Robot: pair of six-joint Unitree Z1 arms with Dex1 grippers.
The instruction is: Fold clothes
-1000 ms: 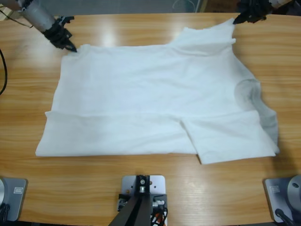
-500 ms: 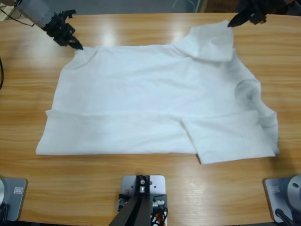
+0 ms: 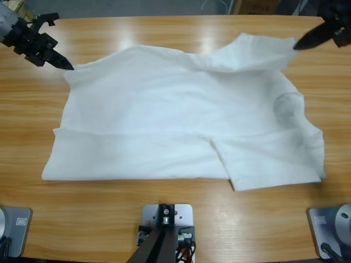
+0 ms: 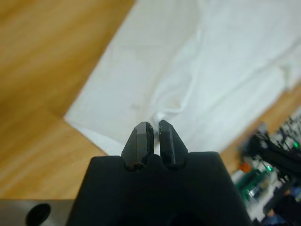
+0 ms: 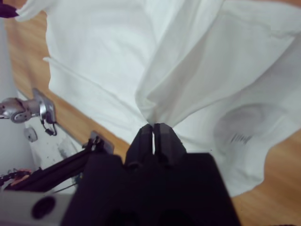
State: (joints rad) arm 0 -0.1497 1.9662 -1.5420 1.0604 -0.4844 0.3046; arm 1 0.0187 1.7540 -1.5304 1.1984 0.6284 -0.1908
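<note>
The thin white cotton T-shirt (image 3: 181, 126) lies on the wooden table (image 3: 164, 219) with its near edge already folded over. The left gripper (image 3: 68, 67) and right gripper (image 3: 298, 46) each pinch a far corner, jaws pressed together on cloth, which trails away from the jaws. Judged remaining: carrying the far edge over, then the crosswise folds.

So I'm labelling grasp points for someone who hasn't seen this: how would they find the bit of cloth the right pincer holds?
On the wooden table lies a white T-shirt, spread mostly flat. Follow its far edge to the end nearest the faint round neck mark. There one flap rises off the table to the right pincer, like the corner pinched by the left pincer.
</note>
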